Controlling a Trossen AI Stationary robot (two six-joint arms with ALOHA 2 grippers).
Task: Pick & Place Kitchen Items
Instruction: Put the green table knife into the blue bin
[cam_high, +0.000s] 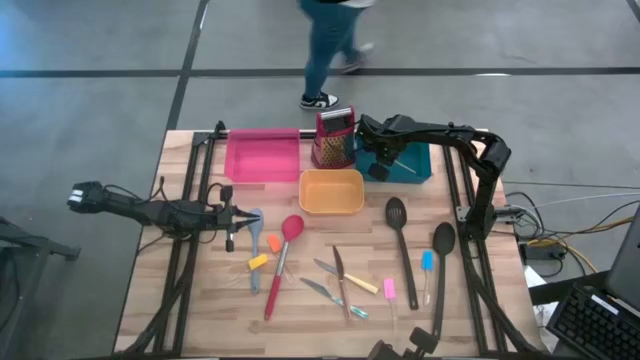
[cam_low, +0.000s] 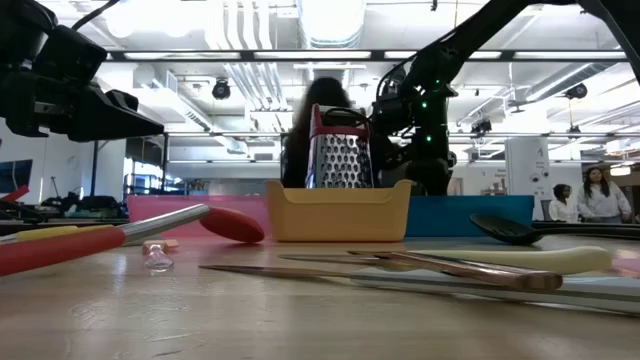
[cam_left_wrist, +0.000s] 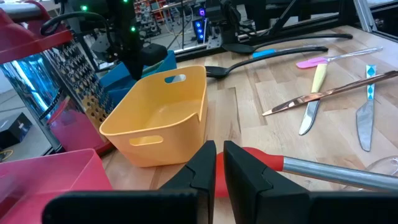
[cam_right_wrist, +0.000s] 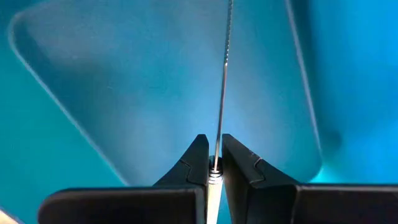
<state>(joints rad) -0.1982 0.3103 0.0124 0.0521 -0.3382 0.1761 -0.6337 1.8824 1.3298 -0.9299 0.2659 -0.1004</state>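
Note:
My right gripper (cam_high: 378, 170) hangs over the teal tray (cam_high: 418, 162) at the far right, pointing steeply down, shut on a slim knife (cam_right_wrist: 222, 74) with a pale handle. My left gripper (cam_high: 236, 216) waits shut above the table's left side and touches nothing; the red spoon (cam_left_wrist: 323, 171) lies on the table beyond its fingertips (cam_left_wrist: 217, 163). The other kitchen items lie loose on the near half of the table: two black spoons (cam_high: 400, 235), metal knives (cam_high: 338, 272), and short yellow, orange, pink and blue pieces. My right gripper pinches the knife between its two fingers where the blade meets the pale handle (cam_right_wrist: 215, 167). The fingers come from above, slanting down into the teal tray, and lie along the knife. The thin blade runs on ahead of them, edge-on; whether its tip touches the tray I cannot tell.
A pink tray (cam_high: 262, 155) stands at the far left and a yellow tray (cam_high: 331, 192) in the middle. An upright red box grater (cam_high: 335, 138) stands just left of my right gripper. A person (cam_high: 330, 50) walks past beyond the table's far edge.

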